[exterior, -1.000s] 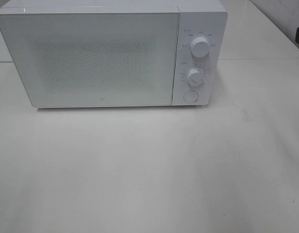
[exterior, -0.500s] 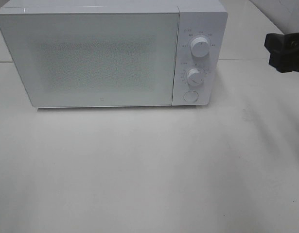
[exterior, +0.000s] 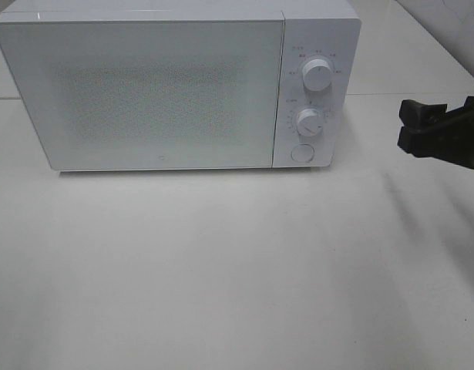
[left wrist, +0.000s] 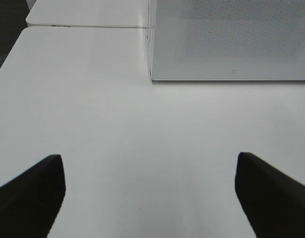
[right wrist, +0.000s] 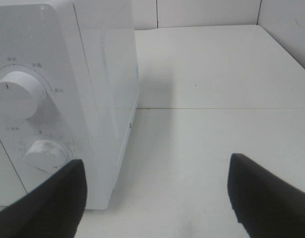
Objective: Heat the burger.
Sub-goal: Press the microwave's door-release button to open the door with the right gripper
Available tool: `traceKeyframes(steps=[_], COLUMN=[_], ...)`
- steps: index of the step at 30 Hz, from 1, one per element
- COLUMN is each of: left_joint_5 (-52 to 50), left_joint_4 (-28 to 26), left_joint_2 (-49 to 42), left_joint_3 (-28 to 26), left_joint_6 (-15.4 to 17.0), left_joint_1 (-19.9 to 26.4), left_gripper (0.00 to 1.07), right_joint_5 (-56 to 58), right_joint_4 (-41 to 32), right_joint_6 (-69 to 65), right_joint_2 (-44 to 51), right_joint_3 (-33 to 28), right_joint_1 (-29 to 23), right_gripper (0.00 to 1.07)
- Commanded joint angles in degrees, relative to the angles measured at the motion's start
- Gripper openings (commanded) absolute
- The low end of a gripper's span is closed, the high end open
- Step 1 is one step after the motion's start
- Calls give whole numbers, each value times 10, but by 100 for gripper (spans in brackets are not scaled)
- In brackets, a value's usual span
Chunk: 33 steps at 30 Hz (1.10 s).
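Observation:
The burger is out of view; the white microwave (exterior: pixel 144 92) stands at the back of the table with its door shut. Its two knobs, upper (exterior: pixel 317 77) and lower (exterior: pixel 309 121), and a round button (exterior: pixel 300 153) are on its right panel. My right gripper (exterior: pixel 410 127) is open and empty, in the air to the right of the panel; its wrist view shows the knobs (right wrist: pixel 16 94) close by. My left gripper (left wrist: pixel 150 198) is open and empty over bare table, short of the microwave's front corner (left wrist: pixel 152 74); it does not show in the high view.
The white table (exterior: pixel 237 270) spans the front. A seam (exterior: pixel 391 94) joins a second table top behind. The table's left edge (left wrist: pixel 8 59) drops to dark floor. A wall (right wrist: pixel 291 29) stands at the far right.
My right gripper came in from the right edge and has moved down and left toward the microwave's control panel. The microwave has not moved.

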State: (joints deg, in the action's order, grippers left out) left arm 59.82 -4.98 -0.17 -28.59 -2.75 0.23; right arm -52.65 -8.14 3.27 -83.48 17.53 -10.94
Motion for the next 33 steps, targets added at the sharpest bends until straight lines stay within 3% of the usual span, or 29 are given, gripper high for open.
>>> traceKeyframes(steps=[1,7,8,17,23,28,33], left_joint_5=[-7,-7,-7,-7,-7,-7,-7], left_joint_4=[-6,-6,-6,-6,-6,-5,-5], left_joint_2=[-13,-13,-13,-13,-13,-13,-13], left_joint_3=[2,2,2,2,2,2,2], left_joint_6=[1,1,1,1,1,1,1], left_joint_1=[-1,-1,-1,-1,-1,-1,-1], left_gripper=[87,87,87,87,87,87,87], right_joint_5=[-30,-36,-47,-115,-128,-127,-127], right_joint_4=[-53,-143,-176,-281,-335,-339,-347], right_joint_6=[38,68,69,69,69,68,-13], right_joint_2=[-10,-41,-50,-100,-128,-142,-144], right_joint_3=[-7,-9,-9,-5,6,19,35], right_joint_1=[-32,-120,-154,-280,-333,-345,-345], right_gripper=[76,76,76,76,76,75,66])
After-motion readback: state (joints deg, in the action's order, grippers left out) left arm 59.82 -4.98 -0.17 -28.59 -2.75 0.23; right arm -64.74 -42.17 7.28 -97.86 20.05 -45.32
